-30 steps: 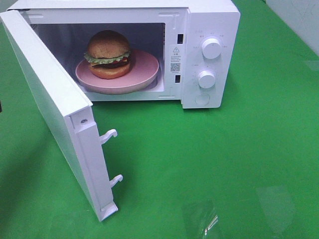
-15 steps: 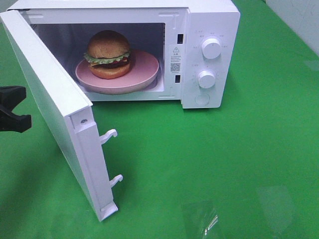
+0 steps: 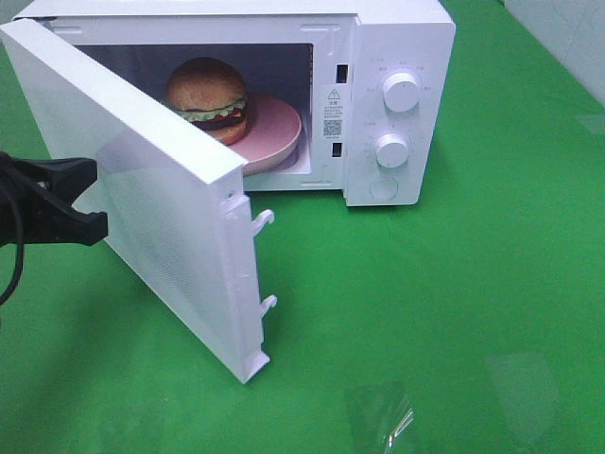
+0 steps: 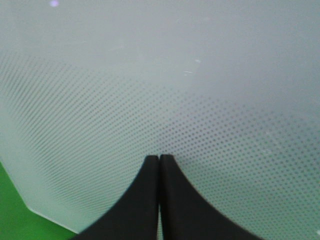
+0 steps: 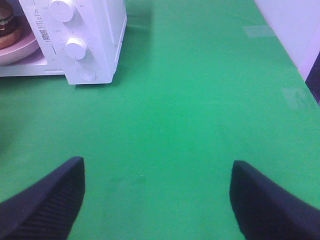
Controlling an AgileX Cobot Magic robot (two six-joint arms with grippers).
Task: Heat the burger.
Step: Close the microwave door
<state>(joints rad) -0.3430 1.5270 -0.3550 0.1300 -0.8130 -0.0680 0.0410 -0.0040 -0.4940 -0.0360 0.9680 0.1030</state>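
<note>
The burger (image 3: 210, 97) sits on a round pink plate (image 3: 276, 128) inside the white microwave (image 3: 397, 38). Its brown bun and green lettuce show above the door's top edge. The microwave door (image 3: 170, 203) stands partly swung in, hiding the lower left of the cavity. My left gripper (image 3: 96, 199) is shut, its black fingertips (image 4: 159, 165) pressed against the door's outer dotted panel (image 4: 160, 90). My right gripper (image 5: 157, 192) hangs open over bare green cloth, away from the microwave (image 5: 95, 35); the burger (image 5: 7, 22) shows at that view's edge.
Two white knobs (image 3: 402, 93) (image 3: 391, 150) and a round button (image 3: 383, 188) sit on the microwave's control panel. Door latch hooks (image 3: 263, 219) stick out from the door's free edge. Green cloth (image 3: 454, 312) covers the table, with a clear tape patch (image 3: 383, 416) near the front.
My left gripper came in from the left edge and reached the door's outer face. The door has swung part of the way toward the cavity, now covering part of the plate.
</note>
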